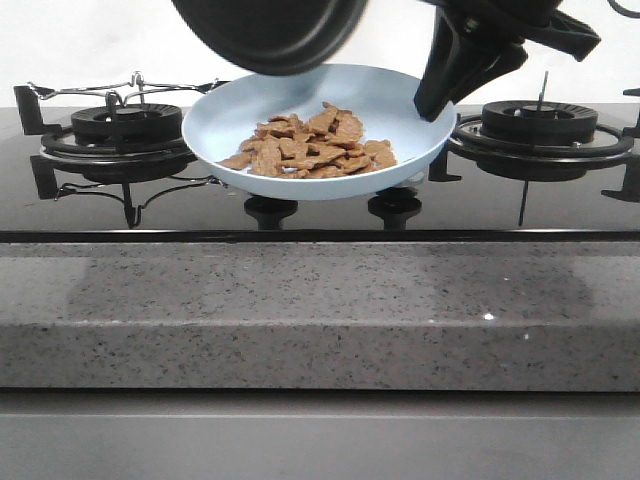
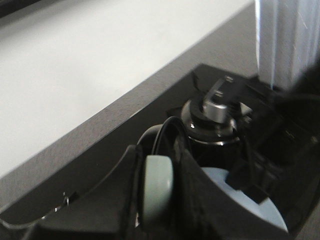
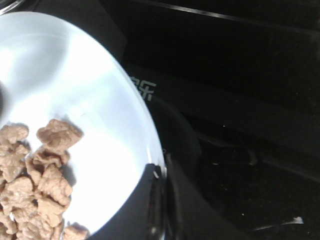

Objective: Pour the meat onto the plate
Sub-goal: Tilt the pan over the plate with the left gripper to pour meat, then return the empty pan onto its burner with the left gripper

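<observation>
The pale-blue plate (image 1: 385, 95) hangs tilted over the middle of the black hob, with a heap of reddish-brown meat (image 1: 310, 145) lying in its lower half. My right gripper (image 1: 432, 105) is shut on the plate's right rim; the right wrist view shows the plate (image 3: 75, 75), the meat (image 3: 35, 175) and that gripper (image 3: 161, 200) pinching the rim. A black frying pan (image 1: 270, 30) is tipped just above the plate's back edge. My left gripper (image 2: 159, 200) is shut on the pan's pale grey handle (image 2: 157, 190), and the arm is outside the front view.
A gas burner with a grate sits on each side of the plate, left (image 1: 125, 125) and right (image 1: 540, 120). Two black knobs (image 1: 270, 210) stand under the plate. The speckled stone counter edge (image 1: 320, 310) runs across the front.
</observation>
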